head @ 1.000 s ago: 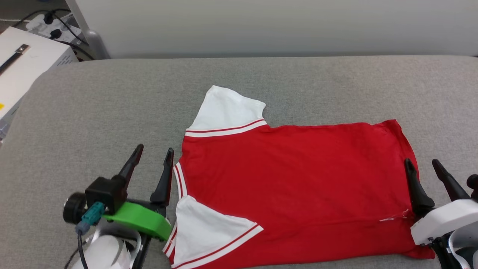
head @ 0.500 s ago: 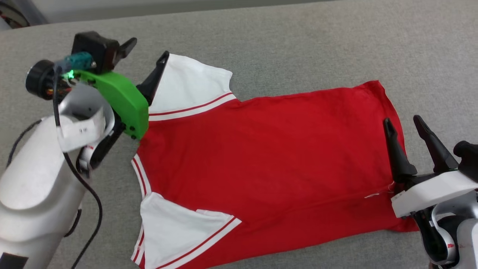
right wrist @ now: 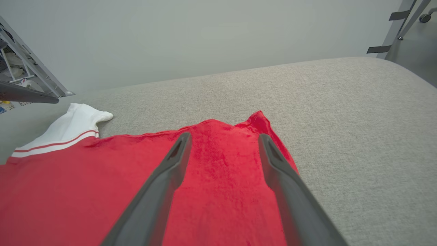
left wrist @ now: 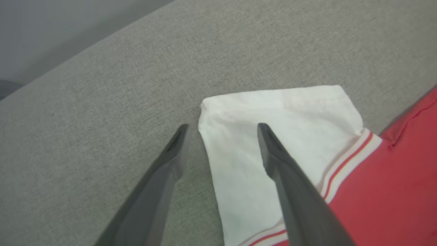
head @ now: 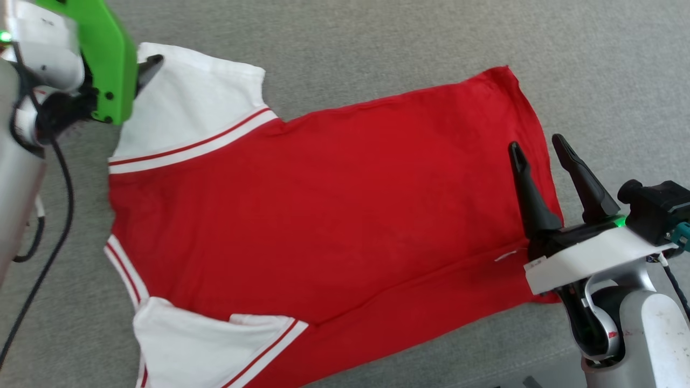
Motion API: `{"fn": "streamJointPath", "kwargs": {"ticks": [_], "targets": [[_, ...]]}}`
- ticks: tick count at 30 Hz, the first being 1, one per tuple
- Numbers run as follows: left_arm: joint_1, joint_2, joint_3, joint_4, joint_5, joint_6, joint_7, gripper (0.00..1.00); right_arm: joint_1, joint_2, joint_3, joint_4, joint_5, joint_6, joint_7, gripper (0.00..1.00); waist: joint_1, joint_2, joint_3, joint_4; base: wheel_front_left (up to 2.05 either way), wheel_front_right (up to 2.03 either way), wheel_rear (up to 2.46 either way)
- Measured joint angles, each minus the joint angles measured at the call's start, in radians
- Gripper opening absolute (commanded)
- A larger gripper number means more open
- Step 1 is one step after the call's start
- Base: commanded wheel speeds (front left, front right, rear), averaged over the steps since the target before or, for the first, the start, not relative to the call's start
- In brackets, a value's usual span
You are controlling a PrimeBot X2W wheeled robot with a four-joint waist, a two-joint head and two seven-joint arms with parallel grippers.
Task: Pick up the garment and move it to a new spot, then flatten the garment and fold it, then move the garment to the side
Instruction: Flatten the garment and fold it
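Hovering at the left end of the garment, the left gripper has its fingers spread wide, gripping nothing. In the left wrist view one finger is over bare grey surface just beside the far white sleeve, and the other is over the sleeve cloth itself. Can't tell if either tip touches. In the head view the gripper's green mount covers most of it, w/ one dark finger poking out over the sleeve's outer corner.

The garment lies spread flat on the surface, sleeves to the left, hem to the right. Red-and-white striped trim marks the far sleeve seam, and the same trim runs along the neckline at the left edge of the red body. The near sleeve runs out of the head view at the bottom. In the right wrist view a band of bare grey sits btwn the garment and the surface's far edge, w/ a pale wall behind.

At the hem end the right gripper is also wide open, holding nothing. Both fingers point toward the far edge, the left one over red cloth near the hem, the right one over bare grey surface just past it. Contact w/ the cloth can't be told. A short white thread lies on the red just left of the gripper's base.
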Motion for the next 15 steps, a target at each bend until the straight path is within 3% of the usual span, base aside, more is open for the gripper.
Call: {"fn": "streamJointPath", "kwargs": {"ticks": [10, 11, 12, 13, 15], "targets": [[-0.074, 0.025, -0.016, 0.155, 0.027, 0.015, 0.025, 1.0, -0.024, 0.006, 0.038, 0.049, 0.031, 0.0, -0.034, 1.0, 0.0, 0.0, 0.072, -0.077, 0.0, 0.0, 0.0], [-0.08, 0.026, -0.018, 0.163, 0.027, 0.015, 0.03, 0.8, -0.026, 0.006, 0.039, 0.051, 0.031, 0.0, -0.035, 1.0, -0.0001, 0.0, 0.075, -0.081, 0.0, 0.0, 0.0], [-0.087, 0.026, -0.022, 0.172, 0.027, 0.015, 0.038, 0.29, -0.026, 0.006, 0.039, 0.053, 0.031, 0.0, -0.035, 1.0, -0.0001, 0.0, 0.078, -0.085, 0.0, 0.0, 0.0], [-0.093, 0.026, -0.025, 0.179, 0.027, 0.015, 0.046, 0.0, -0.027, 0.005, 0.039, 0.055, 0.031, 0.0, -0.036, 1.0, -0.0001, 0.0, 0.082, -0.086, 0.0, 0.0, 0.0], [-0.101, 0.022, -0.031, 0.184, 0.024, 0.014, 0.065, 0.0, -0.03, 0.005, 0.038, 0.059, 0.031, 0.0, -0.036, 1.0, -0.0001, 0.0, 0.084, -0.084, 0.0, 0.0, 0.0]]}}
